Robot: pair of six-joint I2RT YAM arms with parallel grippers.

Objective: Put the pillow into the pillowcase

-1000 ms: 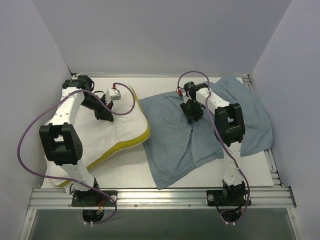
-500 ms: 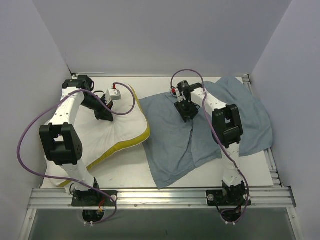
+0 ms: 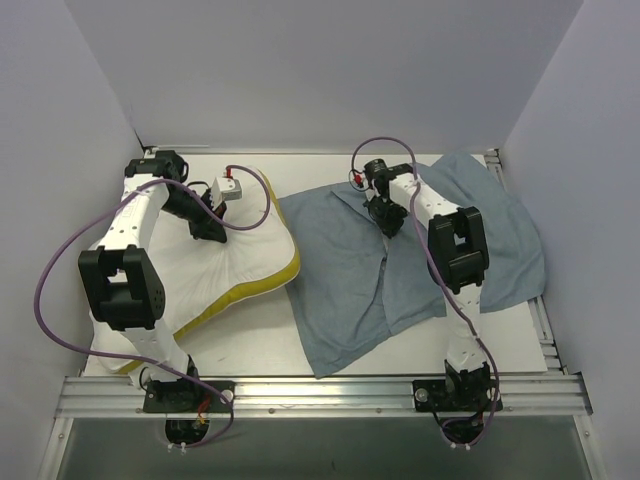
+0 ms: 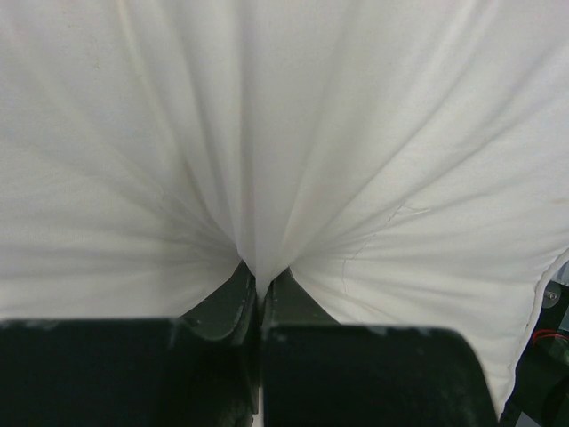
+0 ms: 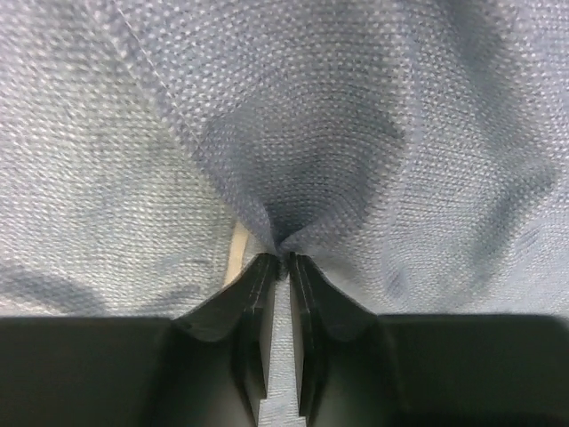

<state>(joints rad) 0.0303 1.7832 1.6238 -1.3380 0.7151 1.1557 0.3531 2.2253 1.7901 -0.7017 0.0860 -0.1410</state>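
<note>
The white pillow (image 3: 235,262) with its yellow piped edge lies on the left half of the table. My left gripper (image 3: 212,231) sits on its far part, shut on a pinched fold of the white cover (image 4: 356,133), the jaws (image 4: 261,283) meeting on the cloth. The grey-blue pillowcase (image 3: 340,290) lies spread and rumpled across the middle and right of the table. My right gripper (image 3: 388,221) is down on its far middle part. Its jaws (image 5: 284,258) stand nearly together with a bunched fold of the grey-blue cloth (image 5: 133,178) caught between the tips.
White walls close in the table at the back and on both sides. An aluminium rail (image 3: 320,395) runs along the near edge with both arm bases on it. Purple cables loop beside each arm. Bare tabletop (image 3: 250,340) shows between pillow and rail.
The right gripper shifted a little left, then back right over the pillowcase, and its jaws closed onto a fold of the cloth. The left arm and the pillow have not moved.
</note>
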